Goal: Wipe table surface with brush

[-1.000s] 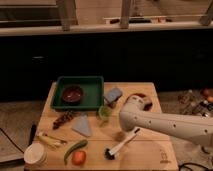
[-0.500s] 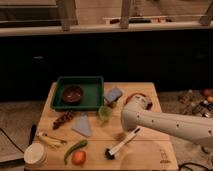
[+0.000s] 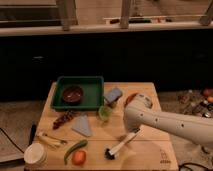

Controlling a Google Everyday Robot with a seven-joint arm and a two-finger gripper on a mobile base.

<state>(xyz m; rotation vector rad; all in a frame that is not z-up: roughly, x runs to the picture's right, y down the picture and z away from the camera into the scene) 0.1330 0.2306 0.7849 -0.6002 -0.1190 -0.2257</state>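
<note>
Nothing on the table (image 3: 150, 155) shifts from half a second ago; arm and brush (image 3: 120, 147) sit about where they were. Left to right: pale cup (image 3: 34, 154) at the front left corner, green chilli (image 3: 74, 149) with an orange fruit (image 3: 79, 158) beside it, green tray (image 3: 79, 81) at the back holding a dark bowl (image 3: 73, 94). Brush lies diagonally right of centre, dark head toward the front edge, white handle running up into the end effector (image 3: 134, 133); can't tell its grip state.
</note>
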